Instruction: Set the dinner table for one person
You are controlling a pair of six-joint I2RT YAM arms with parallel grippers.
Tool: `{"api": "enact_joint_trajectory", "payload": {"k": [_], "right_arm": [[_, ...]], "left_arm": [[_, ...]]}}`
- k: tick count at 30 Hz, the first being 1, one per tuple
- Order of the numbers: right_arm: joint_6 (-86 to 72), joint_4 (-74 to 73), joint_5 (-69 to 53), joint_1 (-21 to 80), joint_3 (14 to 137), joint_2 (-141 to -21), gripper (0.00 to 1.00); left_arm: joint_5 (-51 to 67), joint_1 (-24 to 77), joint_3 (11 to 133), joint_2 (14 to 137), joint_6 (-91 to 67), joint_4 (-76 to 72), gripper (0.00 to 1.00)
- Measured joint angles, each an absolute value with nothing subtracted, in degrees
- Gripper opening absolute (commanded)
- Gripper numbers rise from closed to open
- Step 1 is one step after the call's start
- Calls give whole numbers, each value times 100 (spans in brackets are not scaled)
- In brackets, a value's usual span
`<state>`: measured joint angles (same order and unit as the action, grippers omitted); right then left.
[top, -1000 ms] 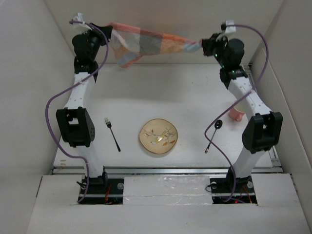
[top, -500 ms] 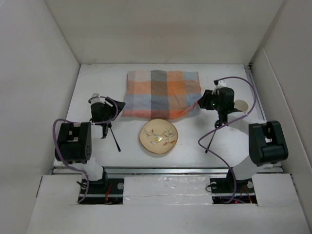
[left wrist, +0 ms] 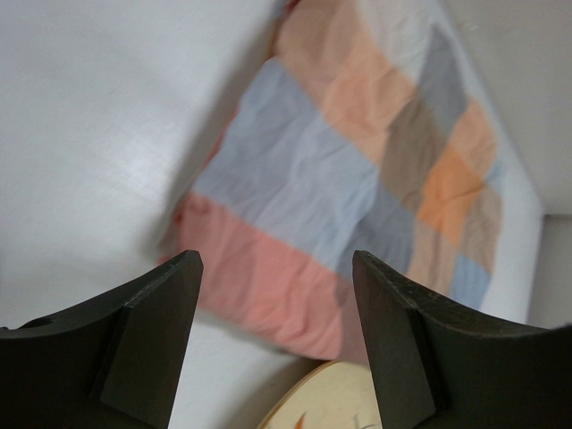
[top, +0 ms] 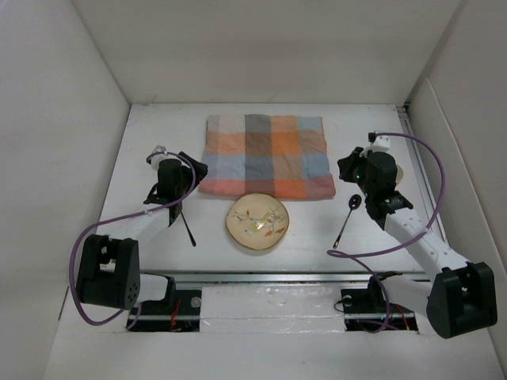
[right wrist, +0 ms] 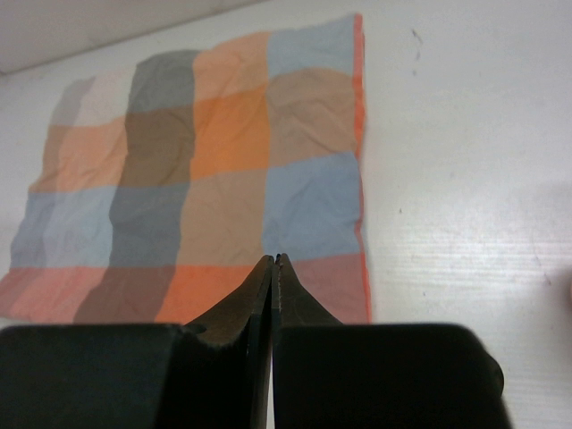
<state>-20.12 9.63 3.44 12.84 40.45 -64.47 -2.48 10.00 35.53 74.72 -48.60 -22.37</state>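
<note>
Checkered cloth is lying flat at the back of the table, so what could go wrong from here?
The round cream painted plate sits right at the near hem of the orange, blue and grey checkered cloth; sliding it on could ruck the fabric. The thin black fork lies flat on the white tabletop, its head hidden beneath the open left gripper; a pinch may skid off it.

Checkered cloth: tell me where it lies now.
In the top view, the checkered cloth lies spread flat at the far middle of the table, just beyond the plate.
</note>
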Motion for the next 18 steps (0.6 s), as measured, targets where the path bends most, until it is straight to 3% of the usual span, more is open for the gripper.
{"api": "enact_joint_trajectory", "payload": {"k": [3,6,7,8,15,18], "right_arm": [[-2130,711,327,1284,3881,-6451,0],[-2252,504,329,1284,3688,-6541,14],[-2287,480,327,1284,3586,-6539,26],[-2300,456,327,1284,3494,-6534,29],[-2445,462,296,1284,3138,-6471,45],[-2534,491,294,1284,3098,-6469,51]], "left_arm": [[-305,996,3315,7472,-4888,-1763,70],[-305,996,3089,7481,-4945,-1557,71],[-294,996,3068,7489,-4991,-1511,68],[-287,996,3055,7550,-4993,-1507,68],[-174,1000,3044,8095,-5245,-1699,59],[-161,1002,3057,8287,-5428,-1979,51]]}}
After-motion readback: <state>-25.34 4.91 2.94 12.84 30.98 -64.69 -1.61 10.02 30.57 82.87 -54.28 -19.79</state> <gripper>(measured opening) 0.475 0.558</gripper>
